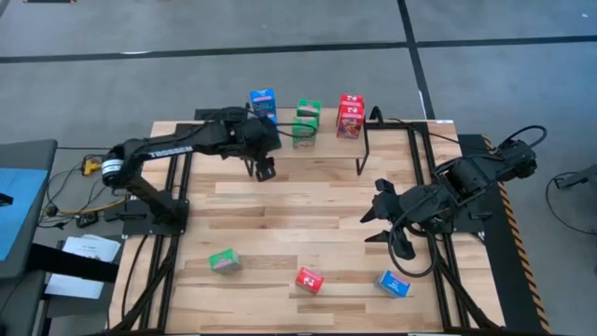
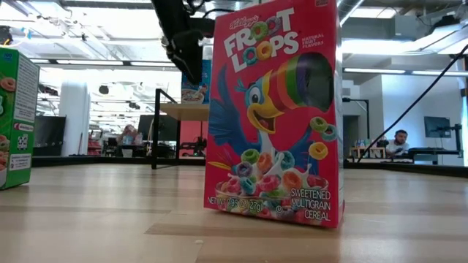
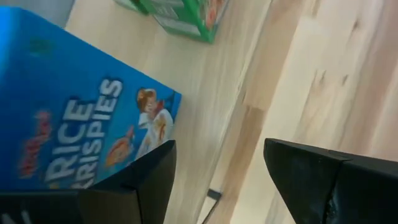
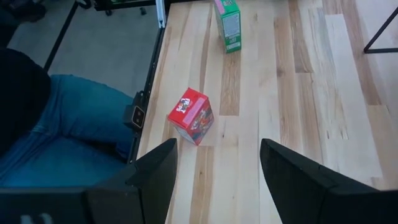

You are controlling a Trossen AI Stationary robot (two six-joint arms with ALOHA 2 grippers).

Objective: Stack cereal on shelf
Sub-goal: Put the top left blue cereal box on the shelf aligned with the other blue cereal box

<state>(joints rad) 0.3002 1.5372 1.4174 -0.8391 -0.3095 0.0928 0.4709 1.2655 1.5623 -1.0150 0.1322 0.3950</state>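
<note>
Overhead view of a plank table (image 1: 308, 201) with two dark arms. The shelf (image 1: 317, 149), a light-wood board on thin black legs, stands at the far edge of the table and carries upright cereal boxes: a blue box (image 1: 263, 105) toward the left arm's side, two green boxes one behind the other in the middle, and two red boxes one behind the other toward the right arm's side, each colour standing apart from its neighbour. The left gripper (image 1: 263, 169) hangs over the front of the shelf just beside the blue box; its wrist view shows the two fingers (image 3: 140, 183) spread apart with nothing between them, the blue box (image 3: 74, 124) close by one finger and the green boxes (image 3: 186, 15) farther off. The right gripper (image 1: 396, 238) hovers over the table's right side, fingers (image 4: 149, 180) apart and empty, looking down on another red box (image 4: 191, 116) and another green box (image 4: 228, 23). Along the near edge of the table lie three more boxes, well apart: green (image 1: 223, 261), red (image 1: 310, 279) and blue (image 1: 393, 283). In the low view the near red box (image 2: 274, 113) stands upright in the foreground, with a green one (image 2: 14, 120) at the frame's edge.
</note>
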